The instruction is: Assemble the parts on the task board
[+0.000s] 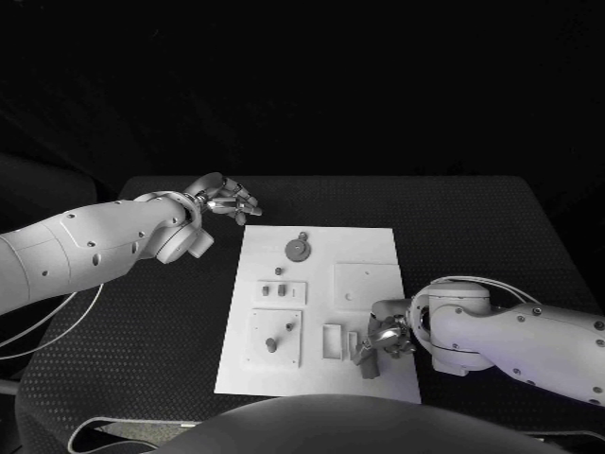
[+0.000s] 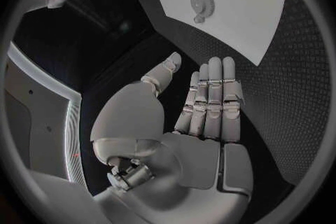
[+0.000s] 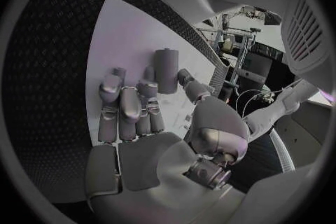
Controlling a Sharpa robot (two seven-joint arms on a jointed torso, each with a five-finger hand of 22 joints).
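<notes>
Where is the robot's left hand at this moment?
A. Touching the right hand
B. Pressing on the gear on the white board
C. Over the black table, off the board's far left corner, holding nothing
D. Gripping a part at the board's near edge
C: in the head view the left hand hangs over the black table beyond the board's far left corner, fingers straight, nothing in it.

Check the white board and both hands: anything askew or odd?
Nothing stands out. The white task board lies flat on the black table, small grey parts on it. The left hand hovers open off its far corner; the right hand is down at a grey cylindrical part.
</notes>
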